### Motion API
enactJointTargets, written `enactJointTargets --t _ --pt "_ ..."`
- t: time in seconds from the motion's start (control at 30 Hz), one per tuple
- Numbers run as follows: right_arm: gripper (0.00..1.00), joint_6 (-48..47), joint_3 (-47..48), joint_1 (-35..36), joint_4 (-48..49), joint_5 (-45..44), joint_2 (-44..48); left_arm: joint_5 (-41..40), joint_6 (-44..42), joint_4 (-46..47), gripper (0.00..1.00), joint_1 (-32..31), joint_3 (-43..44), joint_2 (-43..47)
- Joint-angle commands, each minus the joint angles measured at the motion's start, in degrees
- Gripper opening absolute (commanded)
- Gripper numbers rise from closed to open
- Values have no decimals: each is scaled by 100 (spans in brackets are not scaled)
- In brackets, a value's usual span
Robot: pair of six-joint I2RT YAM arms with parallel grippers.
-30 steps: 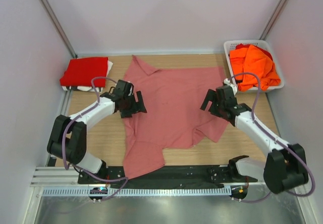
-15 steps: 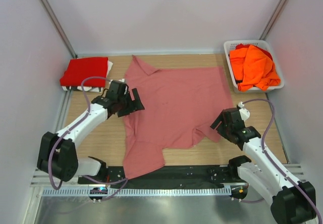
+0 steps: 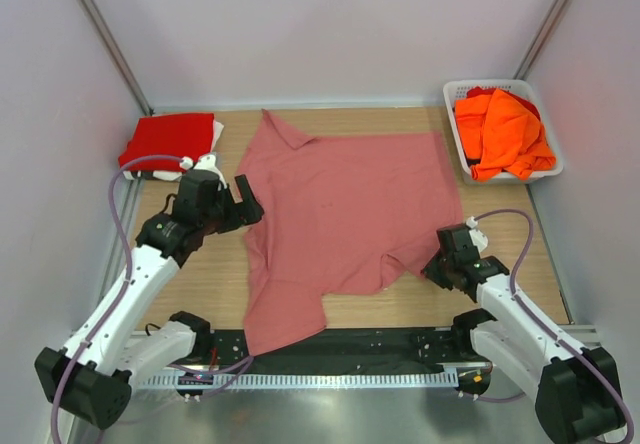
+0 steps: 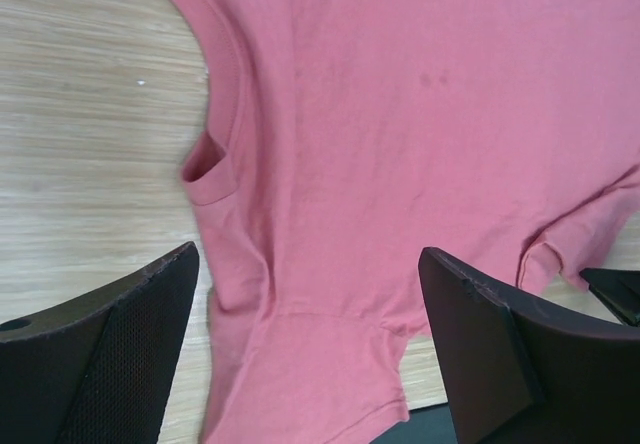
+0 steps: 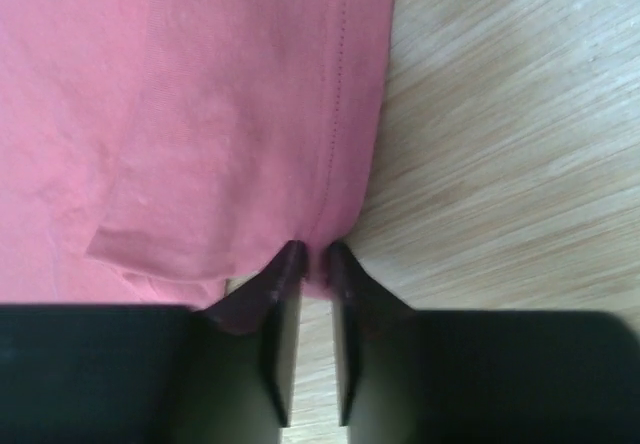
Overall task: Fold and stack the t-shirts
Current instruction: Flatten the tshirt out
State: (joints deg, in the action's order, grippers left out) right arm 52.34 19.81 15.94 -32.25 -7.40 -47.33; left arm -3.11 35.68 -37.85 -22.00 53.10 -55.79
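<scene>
table (image 3: pixel 200 284): light wood, white walls on three sides
pink shirt (image 3: pixel 340 214): spread out mid-table, near corner over the front edge
red shirt (image 3: pixel 165 142): folded, far left corner
orange shirts (image 3: pixel 500 129): heaped in basket (image 3: pixel 455 89), far right
left gripper (image 3: pixel 243 207): arm stretched forward, fingers wide apart above pink shirt's left edge, holding nothing
right gripper (image 5: pixel 313 254): arm low, fingers nearly together, pinching pink shirt's right hem

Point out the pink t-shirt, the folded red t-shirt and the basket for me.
pink t-shirt (image 3: pixel 350 204): top external view, middle of its spread-out body.
red t-shirt (image 3: pixel 168 142): top external view, centre of the folded top face.
basket (image 3: pixel 462 86): top external view, white far rim near its left corner.
</scene>
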Motion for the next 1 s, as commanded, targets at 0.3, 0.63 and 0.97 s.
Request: enactJointTargets --t 0.3,0.63,0.97 --pt "1 382 848 -4 -1546 -991 924 -1147 -615 -971 98 55 148 692" --pt "14 1947 1814 -4 -3304 -2563 2500 -1051 -712 -874 99 134 104 763" --pt "100 1851 2114 -4 -3289 -2899 2298 -884 -738 -839 100 222 78 710"
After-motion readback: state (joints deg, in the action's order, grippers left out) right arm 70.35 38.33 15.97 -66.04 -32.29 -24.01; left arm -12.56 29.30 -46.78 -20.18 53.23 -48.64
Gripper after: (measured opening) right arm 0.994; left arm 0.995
